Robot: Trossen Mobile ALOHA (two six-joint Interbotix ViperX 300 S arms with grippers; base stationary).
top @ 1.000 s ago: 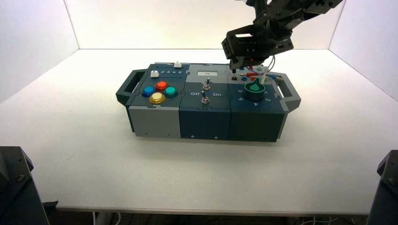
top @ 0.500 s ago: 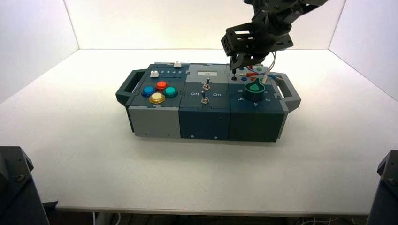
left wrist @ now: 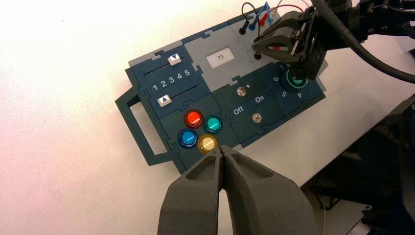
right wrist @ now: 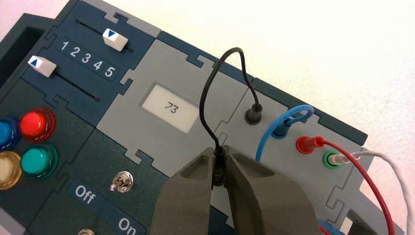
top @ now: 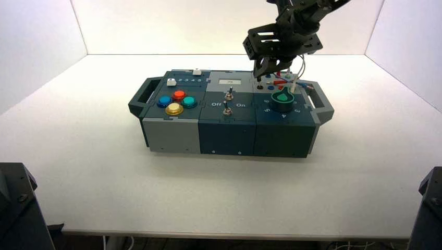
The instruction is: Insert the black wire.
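Note:
The black wire (right wrist: 235, 48) arcs up over the box's grey wire panel (right wrist: 195, 142). One of its plugs (right wrist: 253, 113) sits in a socket at the panel's far edge. My right gripper (right wrist: 219, 154) is shut on the other black plug (right wrist: 219, 165) and holds it upright just above the panel. From above, the right gripper (top: 260, 74) hangs over the box's back right part, with a dark socket (top: 259, 87) right below the plug. My left gripper (left wrist: 222, 152) is shut on nothing, held high off the box's button side.
Blue wire (right wrist: 268, 138), red wire (right wrist: 309, 143) and white wire (right wrist: 342, 158) are plugged in beside the black one. The small display (right wrist: 171, 107) reads 73. Nearby stand two toggle switches (top: 228, 95), a green knob (top: 282, 100), coloured buttons (top: 177, 101) and two sliders (right wrist: 113, 38).
My right arm has lifted slightly and drifted back-left over the wire panel, still gripping the black plug. The left gripper has not moved.

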